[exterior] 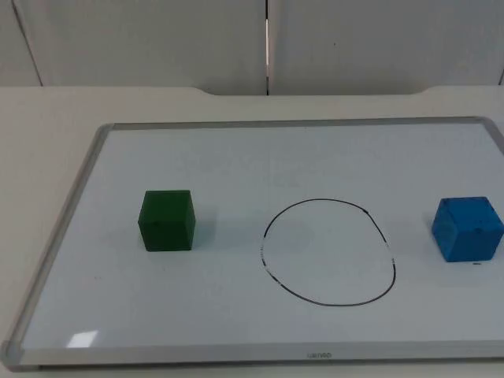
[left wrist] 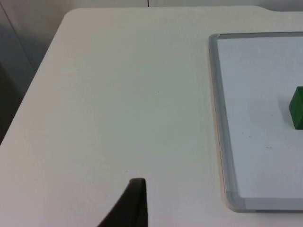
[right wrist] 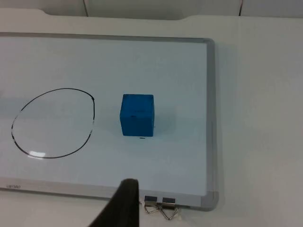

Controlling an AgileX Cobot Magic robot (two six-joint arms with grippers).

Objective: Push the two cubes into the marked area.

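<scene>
A green cube sits on the left part of a whiteboard, and a blue cube sits near its right edge. Between them is a hand-drawn black circle with nothing inside it. My left gripper hangs over bare table beside the board's left frame; the green cube lies beyond that frame. Off the board's front edge is my right gripper, a short way in front of the blue cube, with the circle to the cube's side.
The whiteboard has a raised grey frame all round. Two metal binder clips lie at its front edge near the right gripper. White table surrounds the board, and a grey partition wall stands behind.
</scene>
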